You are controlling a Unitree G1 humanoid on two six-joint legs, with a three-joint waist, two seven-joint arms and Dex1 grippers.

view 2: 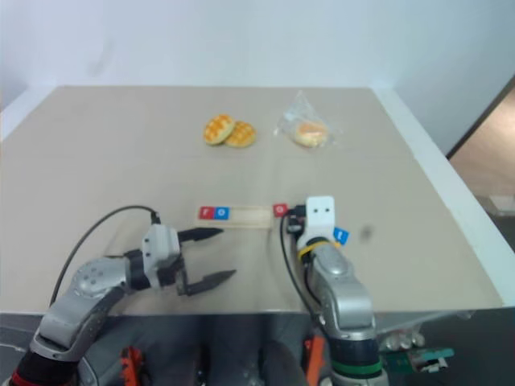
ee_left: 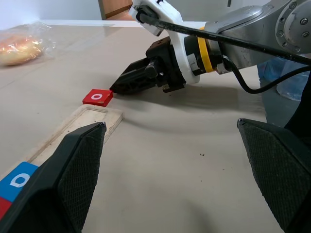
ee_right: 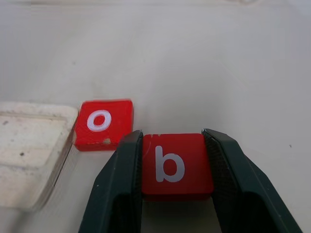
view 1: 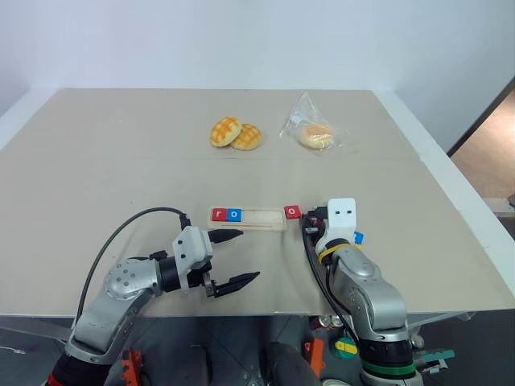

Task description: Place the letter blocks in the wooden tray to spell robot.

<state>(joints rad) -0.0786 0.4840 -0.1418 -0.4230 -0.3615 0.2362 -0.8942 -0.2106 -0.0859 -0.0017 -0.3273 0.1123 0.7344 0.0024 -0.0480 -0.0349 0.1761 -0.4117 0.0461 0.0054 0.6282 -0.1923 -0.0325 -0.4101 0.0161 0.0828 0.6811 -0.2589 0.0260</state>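
so far the wooden tray (view 1: 256, 218) is holding red r (view 1: 218, 215) and blue o (view 1: 233, 215) — right gripper (ee_right: 172, 167) is clamping red b (ee_right: 176, 165), red o (ee_right: 103, 124) waiting at its ten o'clock — left gripper (view 1: 233, 259) is gaping.

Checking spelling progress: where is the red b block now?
The red b block is clamped in the right pincer, just off the tray's right end beside the loose red o block.

I log: pincer (ee_right: 177, 167) clamping red "b" block (ee_right: 177, 166); red "o" block (ee_right: 103, 124) at ten o'clock, beside tray end (ee_right: 30, 158).
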